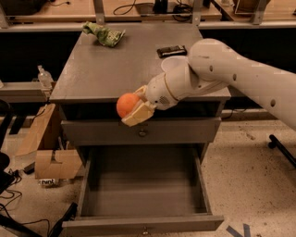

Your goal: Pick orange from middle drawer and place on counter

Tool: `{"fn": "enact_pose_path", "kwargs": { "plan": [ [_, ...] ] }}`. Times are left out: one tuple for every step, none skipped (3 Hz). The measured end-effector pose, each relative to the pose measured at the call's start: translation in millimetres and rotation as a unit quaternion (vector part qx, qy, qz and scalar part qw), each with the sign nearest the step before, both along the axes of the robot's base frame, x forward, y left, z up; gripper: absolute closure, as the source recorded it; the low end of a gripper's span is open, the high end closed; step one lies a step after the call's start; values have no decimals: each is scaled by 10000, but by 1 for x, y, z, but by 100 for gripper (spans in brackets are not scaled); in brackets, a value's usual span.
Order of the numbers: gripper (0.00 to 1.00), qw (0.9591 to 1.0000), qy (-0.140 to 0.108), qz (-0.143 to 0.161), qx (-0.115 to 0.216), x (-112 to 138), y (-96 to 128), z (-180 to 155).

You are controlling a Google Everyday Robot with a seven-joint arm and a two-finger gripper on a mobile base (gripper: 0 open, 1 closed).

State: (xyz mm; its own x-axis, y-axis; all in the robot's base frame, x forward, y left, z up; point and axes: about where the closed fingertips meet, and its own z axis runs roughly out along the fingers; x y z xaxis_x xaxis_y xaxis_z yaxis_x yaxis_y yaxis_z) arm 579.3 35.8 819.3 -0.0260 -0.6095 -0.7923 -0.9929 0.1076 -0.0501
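Note:
My gripper (133, 107) is shut on the orange (126, 104), a small round orange fruit. It holds the fruit in the air at the front edge of the grey counter (120, 69), in front of the upper drawer front (138, 132). The middle drawer (143, 183) is pulled out below, and its grey floor is bare. My white arm (222, 69) reaches in from the right across the counter and covers most of the white bowl (172, 63).
A crumpled green bag (104, 34) lies at the counter's back left. A dark flat object (171, 50) lies at the back right. Cardboard pieces (51, 162) and a plastic bottle (44, 78) are on the left. A tan benchtop (138, 11) runs behind.

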Motion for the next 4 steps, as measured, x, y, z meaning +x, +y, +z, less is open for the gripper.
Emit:
{"fn": "enact_pose_path", "kwargs": {
  "plan": [
    [100,9994,-144,-285,-147,37,23,25],
    [100,9970,-244,-713,-197,79,54,55],
    [100,9926,-272,-1180,-115,120,77,70],
    [100,9906,-112,-1364,-68,148,88,52]
  ]
}}
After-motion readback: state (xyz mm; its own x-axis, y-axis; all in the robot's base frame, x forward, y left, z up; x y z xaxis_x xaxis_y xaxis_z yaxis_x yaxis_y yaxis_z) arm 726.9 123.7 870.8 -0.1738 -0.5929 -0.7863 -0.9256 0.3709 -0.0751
